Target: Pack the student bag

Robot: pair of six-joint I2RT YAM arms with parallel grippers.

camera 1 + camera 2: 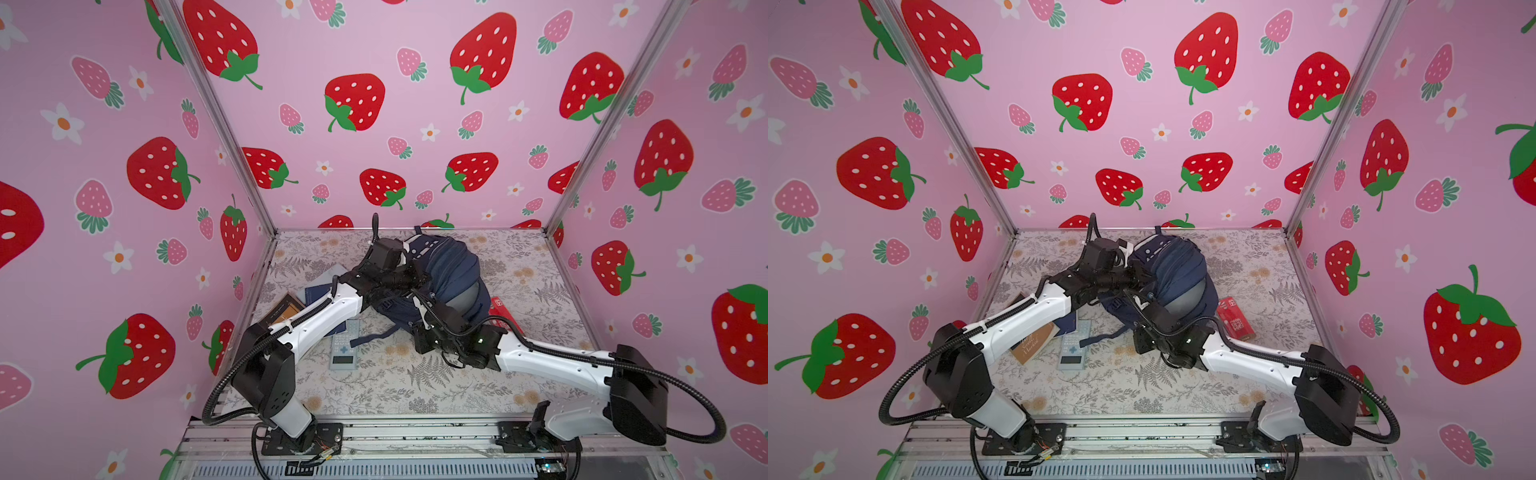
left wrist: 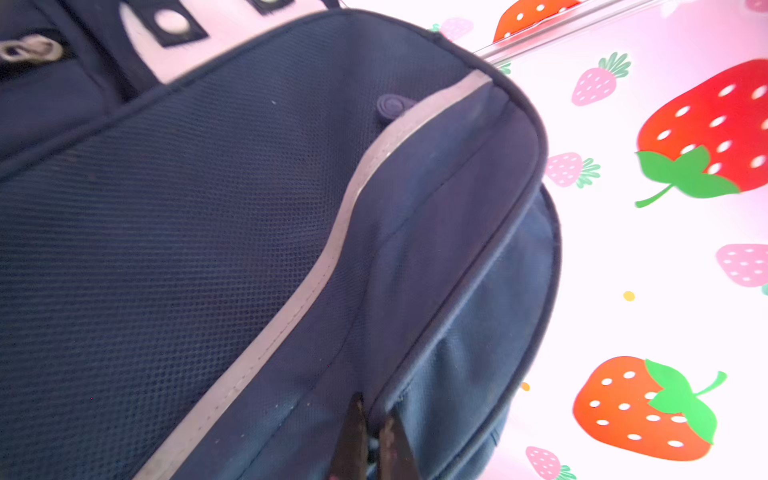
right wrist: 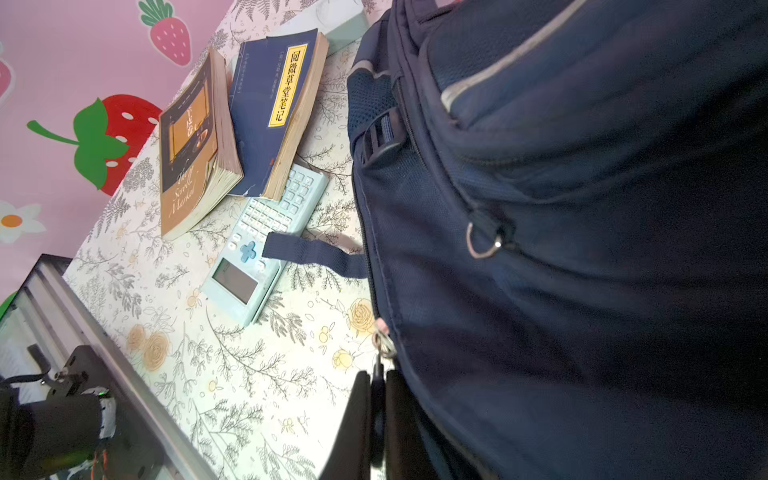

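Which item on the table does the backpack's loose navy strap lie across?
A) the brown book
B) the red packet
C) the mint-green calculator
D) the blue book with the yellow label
C: in the right wrist view the navy strap runs out from the student bag and its free end rests on the mint-green calculator, beside the blue cross-shaped key.
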